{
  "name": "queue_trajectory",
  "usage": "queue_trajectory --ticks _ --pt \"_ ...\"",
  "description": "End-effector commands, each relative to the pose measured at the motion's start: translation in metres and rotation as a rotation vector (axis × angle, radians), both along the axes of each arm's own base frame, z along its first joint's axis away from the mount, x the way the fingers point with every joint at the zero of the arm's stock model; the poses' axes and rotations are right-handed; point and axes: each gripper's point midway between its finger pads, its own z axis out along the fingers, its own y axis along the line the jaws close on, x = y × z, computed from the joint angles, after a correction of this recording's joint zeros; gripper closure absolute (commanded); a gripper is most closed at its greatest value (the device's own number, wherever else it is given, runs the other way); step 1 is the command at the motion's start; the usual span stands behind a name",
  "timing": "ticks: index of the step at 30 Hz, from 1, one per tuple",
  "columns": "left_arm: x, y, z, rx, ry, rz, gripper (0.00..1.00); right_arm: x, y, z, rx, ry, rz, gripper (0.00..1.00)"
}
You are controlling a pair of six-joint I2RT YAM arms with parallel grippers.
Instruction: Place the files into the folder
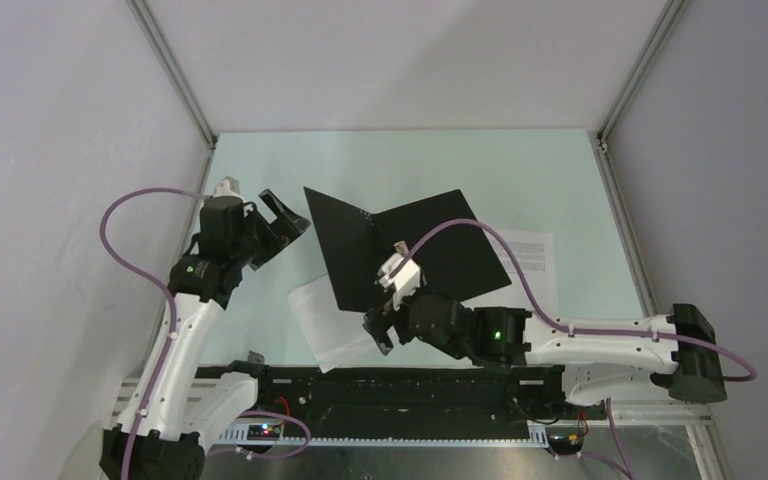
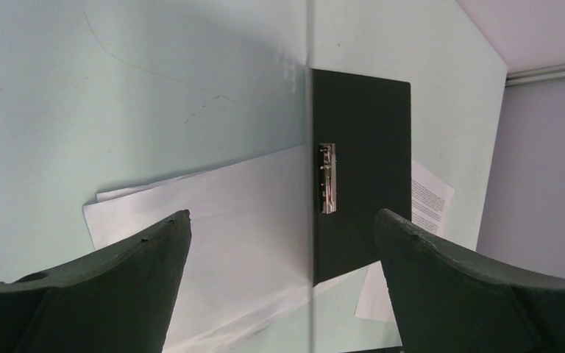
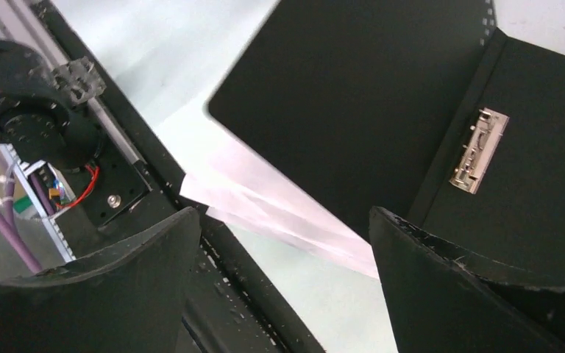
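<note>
Our right pincer (image 3: 281,213) stands wide and empty, the folder (image 1: 400,250) lying open just ahead of it, ready for the files (image 1: 320,325); our left pincer (image 2: 281,214) hovers equally wide.

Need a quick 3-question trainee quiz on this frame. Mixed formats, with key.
1. True or false: the folder is open, with its black inside and the metal clip showing.
2. Where is the printed sheet?
A. under the clip
B. on the table, partly under the folder's right side
C. in the right gripper
3. Fill in: the left gripper and the right gripper are both ____ and hold nothing.

Key: 1 true; 2 B; 3 open
</note>
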Motion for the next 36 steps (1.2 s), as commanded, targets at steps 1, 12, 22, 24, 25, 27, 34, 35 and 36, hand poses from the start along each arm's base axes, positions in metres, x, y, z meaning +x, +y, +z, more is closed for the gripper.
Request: queue_trajectory --ticks 1,12,22,24,25,27,34,35,36 --pt "-0.006 -0.003 -0.001 -0.013 -0.004 -0.029 0.0 0.022 -0.02 0.015 0.027 0.092 -0.087 0.12" --pt "-0.013 0.009 -0.051 0.041 0.109 -0.005 0.02 0.146 -0.041 -0.056 -0.17 0.326 -0.359 0.48" --pt "-0.013 0.011 -0.061 0.057 0.142 -0.037 0.02 0.206 -0.03 -0.114 -0.321 0.354 -0.408 0.63" --pt "-0.012 0.011 -0.061 0.06 0.143 -0.039 0.02 0.211 -0.026 -0.122 -0.339 0.357 -0.406 0.64" --pt "-0.012 0.01 -0.061 0.06 0.143 -0.042 0.02 0.212 -0.025 -0.13 -0.359 0.361 -0.41 0.64" --pt "-0.012 0.01 -0.061 0.062 0.144 -0.046 0.02 0.216 -0.023 -0.136 -0.384 0.358 -0.419 0.66" --pt "-0.011 0.01 -0.061 0.063 0.145 -0.055 0.01 0.221 -0.029 -0.156 -0.46 0.369 -0.46 0.7" --pt "-0.011 0.009 -0.061 0.063 0.145 -0.057 0.01 0.22 -0.03 -0.158 -0.463 0.373 -0.461 0.7" --pt "-0.011 0.009 -0.061 0.063 0.145 -0.056 0.01 0.22 -0.032 -0.16 -0.467 0.378 -0.466 0.7"
